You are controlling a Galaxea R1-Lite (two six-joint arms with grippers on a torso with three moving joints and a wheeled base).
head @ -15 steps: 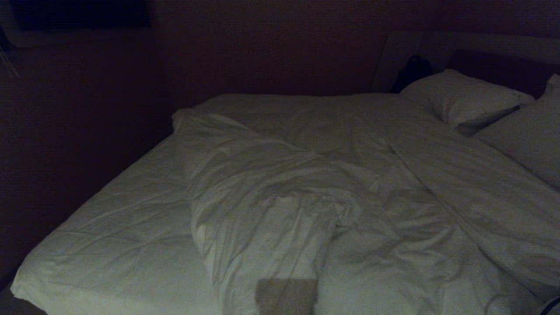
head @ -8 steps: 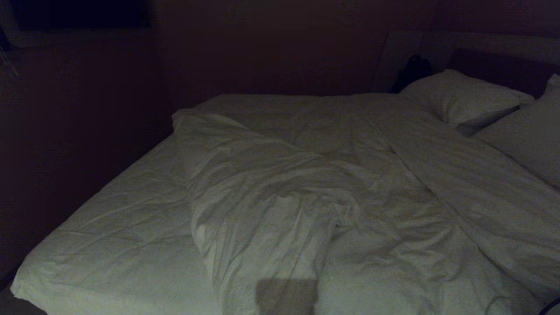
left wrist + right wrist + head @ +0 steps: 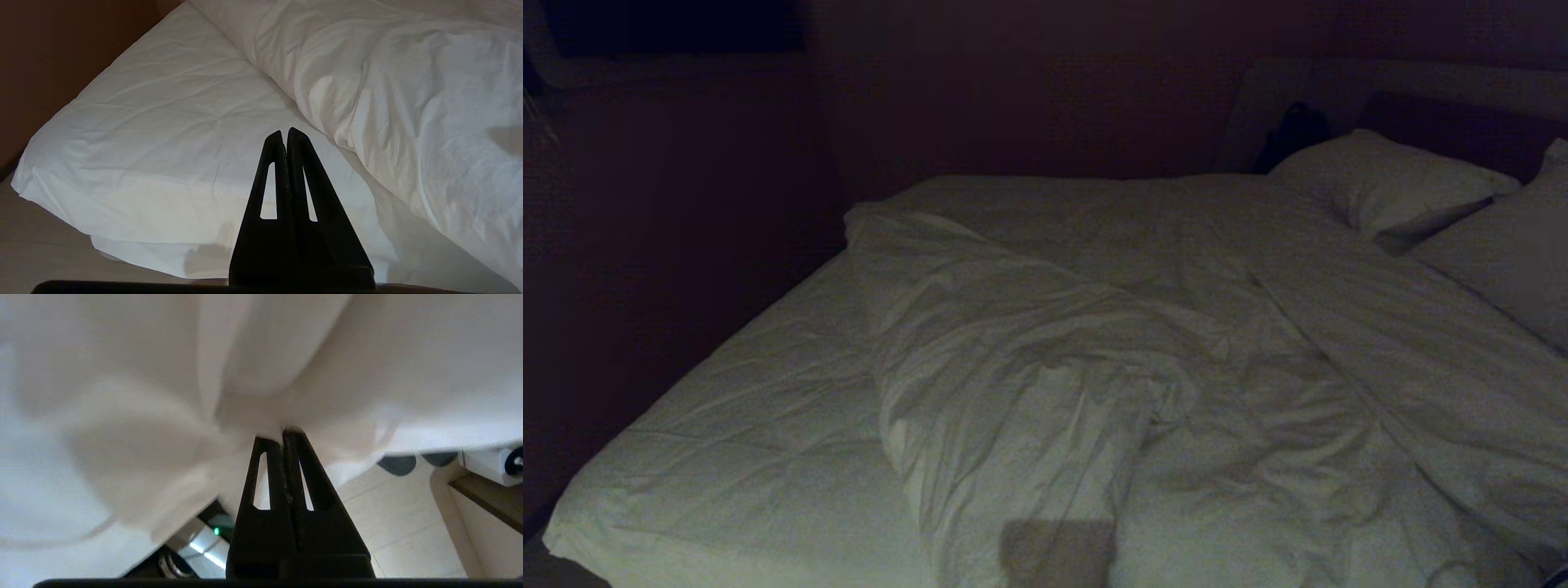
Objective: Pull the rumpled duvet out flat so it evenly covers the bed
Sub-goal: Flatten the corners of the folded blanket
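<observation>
Since a second ago almost nothing has shifted in the head view; only the creases at the duvet's near right edge have changed a little, and the dark bit of arm at the lower right corner has nearly left the picture. Right gripper [image 3: 282,435], with 2 black tapered fingers pressed together, pinches a fold of the thick, puffy, creased white cloth duvet [image 3: 171,416] at its hanging edge, above pale floor tiles [image 3: 392,522]. Left gripper [image 3: 284,134] hangs parked with its fingers shut on nothing, near the foot corner of the bed, over bare mattress. On the wide low bed with its white diamond-quilted mattress [image 3: 743,425], the duvet [image 3: 1045,376] lies bunched in a ridge down the middle and right, leaving the left side uncovered. 2 white pillows [image 3: 1388,184] rest at the headboard.
</observation>
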